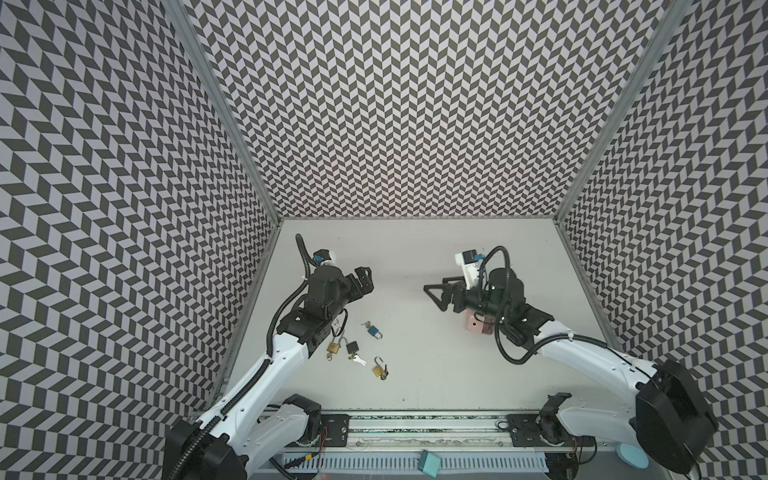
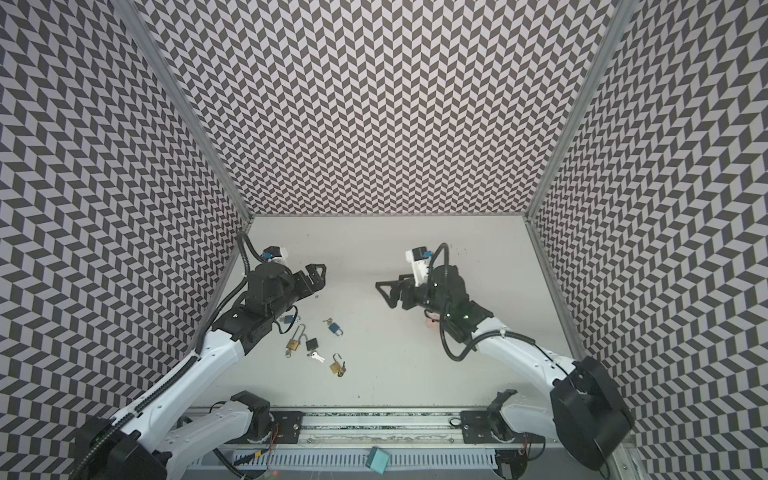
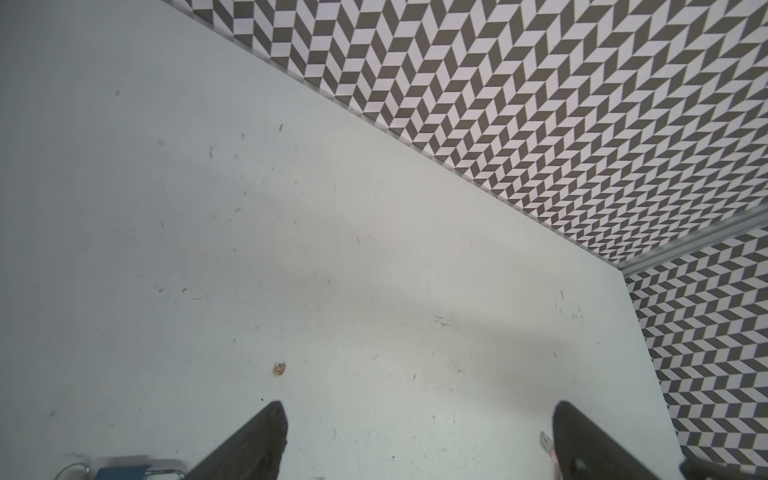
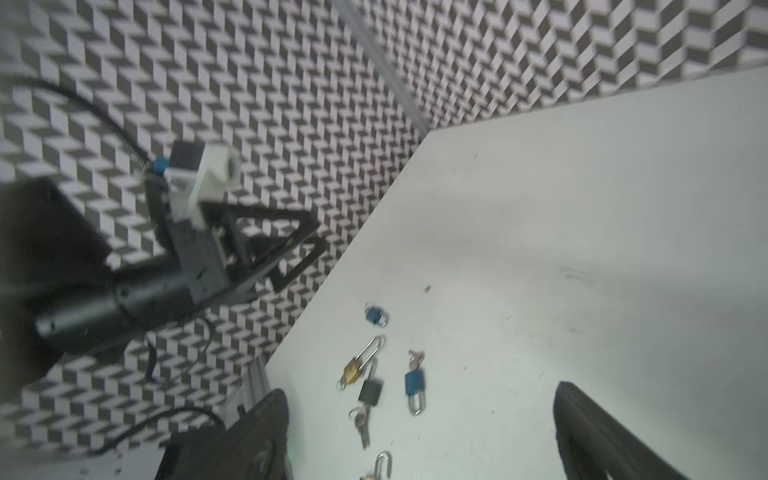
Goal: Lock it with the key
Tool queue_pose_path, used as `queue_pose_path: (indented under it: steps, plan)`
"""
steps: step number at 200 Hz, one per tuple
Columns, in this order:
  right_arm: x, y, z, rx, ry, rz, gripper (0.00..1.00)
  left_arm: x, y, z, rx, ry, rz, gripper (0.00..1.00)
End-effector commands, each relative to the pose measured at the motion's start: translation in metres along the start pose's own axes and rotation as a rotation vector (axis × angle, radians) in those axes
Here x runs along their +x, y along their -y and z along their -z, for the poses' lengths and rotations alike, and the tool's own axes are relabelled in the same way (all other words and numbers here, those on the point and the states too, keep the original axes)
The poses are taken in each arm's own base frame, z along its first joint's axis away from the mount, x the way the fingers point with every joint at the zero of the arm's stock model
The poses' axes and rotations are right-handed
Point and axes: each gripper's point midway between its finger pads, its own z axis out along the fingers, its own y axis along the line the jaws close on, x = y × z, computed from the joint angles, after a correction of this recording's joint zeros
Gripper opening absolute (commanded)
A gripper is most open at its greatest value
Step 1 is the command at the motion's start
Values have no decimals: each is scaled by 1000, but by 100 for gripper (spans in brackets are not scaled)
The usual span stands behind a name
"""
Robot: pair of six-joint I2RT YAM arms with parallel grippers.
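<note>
Brass forms the body of the long-shackled padlock (image 1: 332, 347), which lies near the left edge of the surface (image 1: 457, 374) in both top views, just beside the black padlock (image 1: 352, 346). A silver key (image 1: 360, 361) lies at the black one's base. The blue padlock (image 1: 375, 332) lies a little farther in, and the second brass padlock (image 1: 378, 370), shackle swung open, is closest to the near edge. The left hand (image 1: 365, 279) hangs beyond this cluster, released and empty. The right hand (image 1: 433, 298) hangs over the middle of the surface, pointing toward the left edge, also spread wide and empty, well apart from every lock. A pink block (image 1: 476, 331) shows under the right arm. The left wrist view shows the left hand (image 3: 419, 440) with its fingers (image 3: 257, 440) far apart over bare surface, and a small blue padlock (image 3: 122, 473) at the frame's border. The right wrist view, somewhat blurred, shows the right hand (image 4: 419, 436) gaping with nothing between its fingers, the locks and key on the surface ahead of it, and the left hand (image 4: 316, 241) against the patterned wall (image 4: 291, 83).
</note>
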Motion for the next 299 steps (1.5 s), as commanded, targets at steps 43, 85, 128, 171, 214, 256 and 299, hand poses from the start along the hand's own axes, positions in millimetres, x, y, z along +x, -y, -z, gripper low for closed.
queue_pose_path:
  steps: [43, 85, 128, 171, 214, 256, 299]
  plan:
    - [96, -29, -70, 95, -332, 378, 79, 1, -68, 15, -46, -56, 192, 100]
    - [131, -27, -110, 170, -502, 498, 67, -8, -96, 34, -83, -16, 222, 100]
    - [147, -18, -141, 243, -599, 536, 60, -13, -107, 42, -90, 5, 225, 100]
    - [156, -6, -161, 300, -639, 557, 52, -12, -105, 41, -75, -2, 226, 100]
    - [160, -5, -174, 297, -658, 556, 49, -11, -103, 37, -58, -17, 231, 100]
    - [168, -7, -183, 276, -693, 558, 44, -12, -104, 37, -62, -11, 221, 100]
    - [175, 1, -184, 297, -714, 571, 37, -9, -104, 37, -56, -19, 217, 99]
